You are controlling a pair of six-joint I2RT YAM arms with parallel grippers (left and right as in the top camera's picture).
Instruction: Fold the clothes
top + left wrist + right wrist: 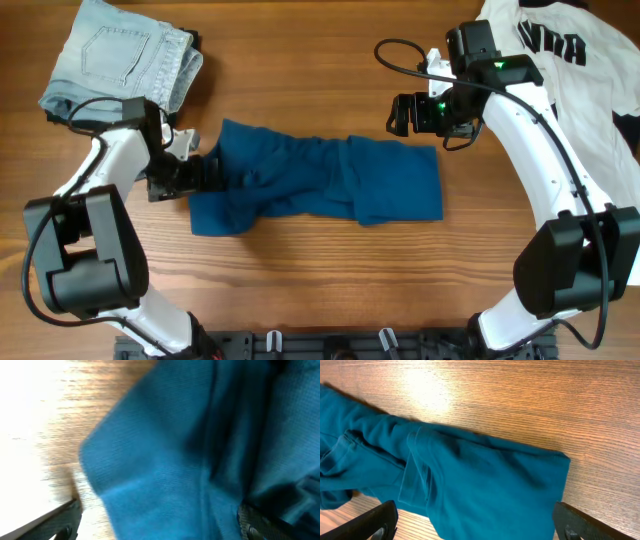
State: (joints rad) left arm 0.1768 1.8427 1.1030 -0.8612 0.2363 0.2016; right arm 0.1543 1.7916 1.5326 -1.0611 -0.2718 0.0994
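Far left, back corner: folded jeans [125, 60], near edge partly covered by the arm's cable. Left gripper [203, 172] sits at the left end of the blue shirt [320, 180]. Its wrist view is blurred, showing the fingers [62, 522] spread wide with cloth filling the gap and no clamp visible. The shirt lies rumpled in a long band across the middle of the counter [300, 290], sleeves and collar lost in the folds. Right gripper [400, 115] is apart and empty above the shirt's far-right corner. White lettered shirt [580, 60] is cut off by the frame.
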